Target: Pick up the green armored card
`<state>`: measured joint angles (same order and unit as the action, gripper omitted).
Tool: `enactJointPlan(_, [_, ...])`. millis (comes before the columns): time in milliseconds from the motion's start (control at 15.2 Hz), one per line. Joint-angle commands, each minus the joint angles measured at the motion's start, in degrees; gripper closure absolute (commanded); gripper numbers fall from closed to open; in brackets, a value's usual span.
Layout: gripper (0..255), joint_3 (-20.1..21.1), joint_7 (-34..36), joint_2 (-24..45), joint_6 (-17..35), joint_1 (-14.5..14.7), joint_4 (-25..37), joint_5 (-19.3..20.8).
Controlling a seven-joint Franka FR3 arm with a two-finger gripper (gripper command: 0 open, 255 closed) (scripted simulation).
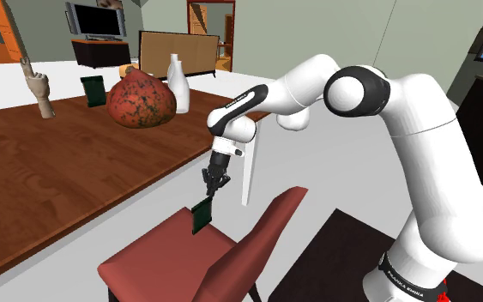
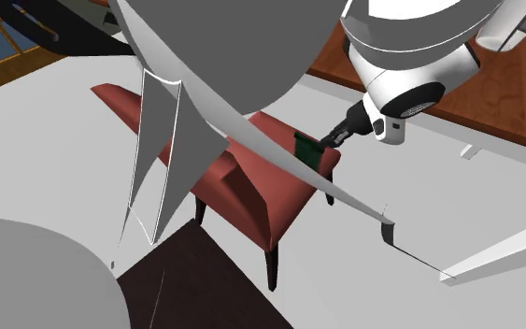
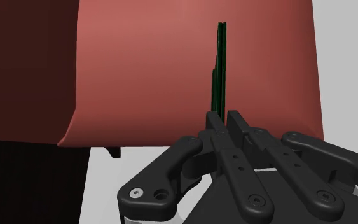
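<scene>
Fingers (image 3: pixel 238 126) clasp green card (image 3: pixel 220 63) edge-on; shoulder view shows face.

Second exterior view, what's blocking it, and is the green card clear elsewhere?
Second exterior view: large pale shapes up close cover much; green card peeks through. Shoulder view: evenly lit, card plain. Wrist view: card edge-on, thin dark sliver against the red chair.

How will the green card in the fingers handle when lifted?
Probably stiff: the green card looks straight edge-on, clasped at one end by the fingers. Likely light, being so thin. It might pivot, held only by that edge.
</scene>
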<state>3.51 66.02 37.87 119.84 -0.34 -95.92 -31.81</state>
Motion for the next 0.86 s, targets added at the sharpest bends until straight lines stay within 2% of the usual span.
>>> enactJointPlan(0, [255,-0.4,0.1,-0.8,5.5,0.8,0.1,-0.3])
enactJointPlan(792, [255,-2.5,2.3,-5.6,0.6,2.2,0.5,0.0])
